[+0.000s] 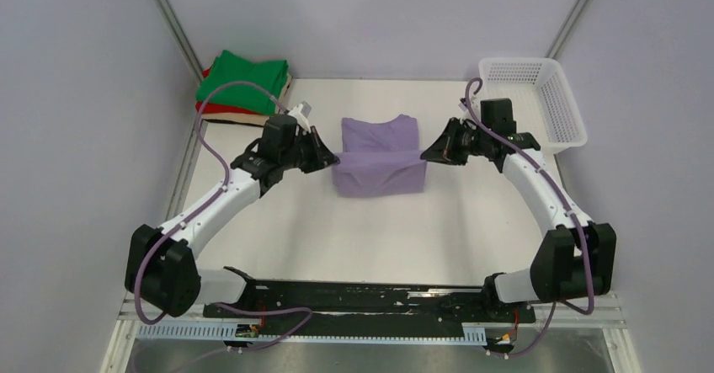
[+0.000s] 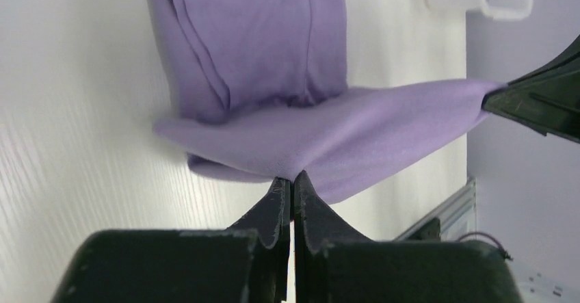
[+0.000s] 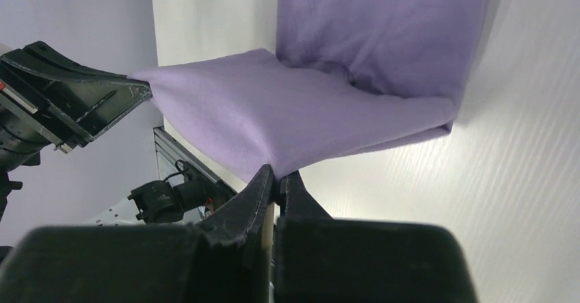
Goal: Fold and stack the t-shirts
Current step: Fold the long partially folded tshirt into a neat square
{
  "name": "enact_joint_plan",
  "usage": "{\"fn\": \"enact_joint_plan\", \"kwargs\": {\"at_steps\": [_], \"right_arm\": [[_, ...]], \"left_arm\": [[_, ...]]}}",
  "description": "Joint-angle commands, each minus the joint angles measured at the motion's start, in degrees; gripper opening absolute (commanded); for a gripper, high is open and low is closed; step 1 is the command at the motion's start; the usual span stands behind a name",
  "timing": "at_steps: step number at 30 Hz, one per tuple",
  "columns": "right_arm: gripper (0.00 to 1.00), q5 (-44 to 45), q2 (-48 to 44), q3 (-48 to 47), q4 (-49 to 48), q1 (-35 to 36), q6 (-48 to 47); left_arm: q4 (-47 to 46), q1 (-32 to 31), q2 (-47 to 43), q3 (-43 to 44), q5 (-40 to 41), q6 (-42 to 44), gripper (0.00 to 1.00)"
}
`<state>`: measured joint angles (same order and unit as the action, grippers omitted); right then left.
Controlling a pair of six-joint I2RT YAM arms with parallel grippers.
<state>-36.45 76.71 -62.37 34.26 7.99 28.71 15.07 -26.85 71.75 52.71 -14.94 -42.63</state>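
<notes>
Both claws clamped on the lavender t-shirt [image 1: 379, 161], fold raised

Soft, light cloth drapes between the left gripper [image 1: 333, 157] and right gripper [image 1: 424, 152]; pinching its opposite side edges probably suits best.

I'm driving from afar in what looks like a robotics lab cell: a plain white tabletop [image 1: 337, 238] boxed in by bare pale grey wall panels [image 1: 76, 95] on slim metal corner posts [image 1: 173, 21], with a black mounting rail [image 1: 362, 293] and a slotted cable duct [image 1: 337, 330] at the near edge.

bright, even overhead light; soft shadows; near wrist-view foregrounds blurred.
</notes>
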Motion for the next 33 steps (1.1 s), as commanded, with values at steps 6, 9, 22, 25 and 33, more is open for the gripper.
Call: {"fn": "enact_joint_plan", "kwargs": {"at_steps": [6, 9, 22, 25, 33], "right_arm": [[0.00, -6.1, 15.9, -15.1, -6.8, -5.5, 0.1], [0.00, -6.9, 20.7, -19.1, -7.1, -6.5, 0.8], [0.00, -4.2, 41.6, -37.3, -8.8, -7.5, 3.2], [0.00, -2.8, 47.6, -42.3, -9.7, -7.5, 4.6], [0.24, -0.1, 61.1, -56.3, -11.2, -8.8, 7.8]], "left_arm": [[-5.8, 8.2, 17.2, 18.5, -4.5, 5.3, 0.00], [-6.3, 9.7, 22.2, 22.5, -6.8, 5.0, 0.00], [-9.3, 15.0, 49.6, 43.9, -15.8, -0.3, 0.00], [-8.9, 15.9, 56.5, 50.0, -14.5, -2.3, 0.00], [-1.3, 16.5, 73.4, 72.8, -12.8, -3.4, 0.48]]}}
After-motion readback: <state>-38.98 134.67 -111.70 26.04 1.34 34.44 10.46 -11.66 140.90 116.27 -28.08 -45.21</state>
